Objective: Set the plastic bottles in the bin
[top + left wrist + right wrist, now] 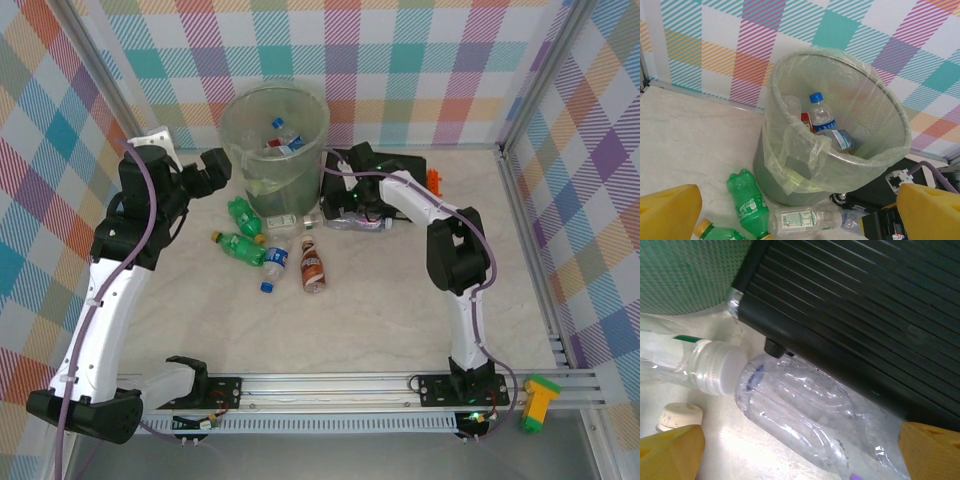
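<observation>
1. The bin (pixel 234 150) stands upright at the far middle of the bench (pixel 400 310), close to the checked back wall (pixel 400 70). A clear liner (pixel 800 150) is folded over its rim.
2. Some bottles lie inside the bin. From the left wrist I see a blue-capped clear bottle (pixel 819 113) leaning there, with others partly hidden beneath it.
3. The left tool (pixel 220 168) hovers just left of the bin, near rim height. Its yellow fingers (pixel 667 212) stand wide apart with nothing between them.
4. More bottles lie on their sides on the bench in front of the bin:
   - a green bottle (pixel 243 214) near the bin's base;
   - a yellow-capped green bottle (pixel 240 247) just nearer than that;
   - a blue-capped bottle (pixel 275 268);
   - a brown bottle (pixel 314 266) beside it.
5. A labelled clear bottle (pixel 800 220) lies touching the foot of the bin.
6. The right tool (pixel 338 200) sits low, just right of the bin. Its fingers (pixel 670 452) are spread wide and grip nothing.
7. From the right wrist, a crushed clear bottle (pixel 800 410) lies on the bench ahead of the open fingers. It is partly tucked under the edge of a ribbed black case (pixel 865 315).
8. A white-capped clear bottle (pixel 715 371) lies just beside the crushed one, cap towards it. I cannot tell whether they touch.
</observation>
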Controlling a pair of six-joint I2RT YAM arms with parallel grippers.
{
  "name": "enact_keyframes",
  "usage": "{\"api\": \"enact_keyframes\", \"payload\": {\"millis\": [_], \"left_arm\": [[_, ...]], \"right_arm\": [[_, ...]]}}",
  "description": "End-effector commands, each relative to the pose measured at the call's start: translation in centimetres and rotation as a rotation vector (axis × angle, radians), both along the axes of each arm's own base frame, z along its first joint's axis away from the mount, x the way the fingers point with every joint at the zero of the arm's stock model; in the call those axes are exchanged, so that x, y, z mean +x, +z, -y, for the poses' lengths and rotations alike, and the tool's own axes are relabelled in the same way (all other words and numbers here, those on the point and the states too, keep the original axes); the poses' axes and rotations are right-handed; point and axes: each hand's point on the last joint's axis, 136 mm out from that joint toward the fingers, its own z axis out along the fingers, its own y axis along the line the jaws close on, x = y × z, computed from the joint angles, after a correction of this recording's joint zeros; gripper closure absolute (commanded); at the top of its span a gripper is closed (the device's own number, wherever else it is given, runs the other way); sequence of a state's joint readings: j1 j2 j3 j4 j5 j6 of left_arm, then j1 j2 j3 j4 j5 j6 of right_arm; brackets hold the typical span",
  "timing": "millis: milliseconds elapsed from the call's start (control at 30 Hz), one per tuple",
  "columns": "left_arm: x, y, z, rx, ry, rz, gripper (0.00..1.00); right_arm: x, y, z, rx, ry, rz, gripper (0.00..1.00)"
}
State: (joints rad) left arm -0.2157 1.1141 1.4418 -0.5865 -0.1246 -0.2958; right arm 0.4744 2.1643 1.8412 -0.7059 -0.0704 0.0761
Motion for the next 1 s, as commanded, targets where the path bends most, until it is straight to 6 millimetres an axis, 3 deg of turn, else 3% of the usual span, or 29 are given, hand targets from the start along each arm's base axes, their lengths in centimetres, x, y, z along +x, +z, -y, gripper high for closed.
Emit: {"api": "enact_keyframes", "payload": {"millis": [0,300,600,967], "left_arm": [[-0.6,-0.4,-0.2,0.011,0.013,-0.012,0.00],[-0.1,-0.6,0.0,0.009,0.009,-0.017,0.01],[-0.1,-1.2,0.0,0.013,0.005,-0.027,0.00],[-0.7,-1.7,-0.2,0.020,0.008,-0.037,0.00]], "right_arm": [[-1.0,-0.1,-0.4,0.011,0.053,-0.028,0.01],[-3.4,-1.8,0.4,-0.012,0.095,-0.068,0.01],[-7.3,-1.1,-0.3,-0.055,0.143,-0.070,0.01],[-10.6,-4.1,1.0,-0.220,0.246,-0.126,0.02]]}}
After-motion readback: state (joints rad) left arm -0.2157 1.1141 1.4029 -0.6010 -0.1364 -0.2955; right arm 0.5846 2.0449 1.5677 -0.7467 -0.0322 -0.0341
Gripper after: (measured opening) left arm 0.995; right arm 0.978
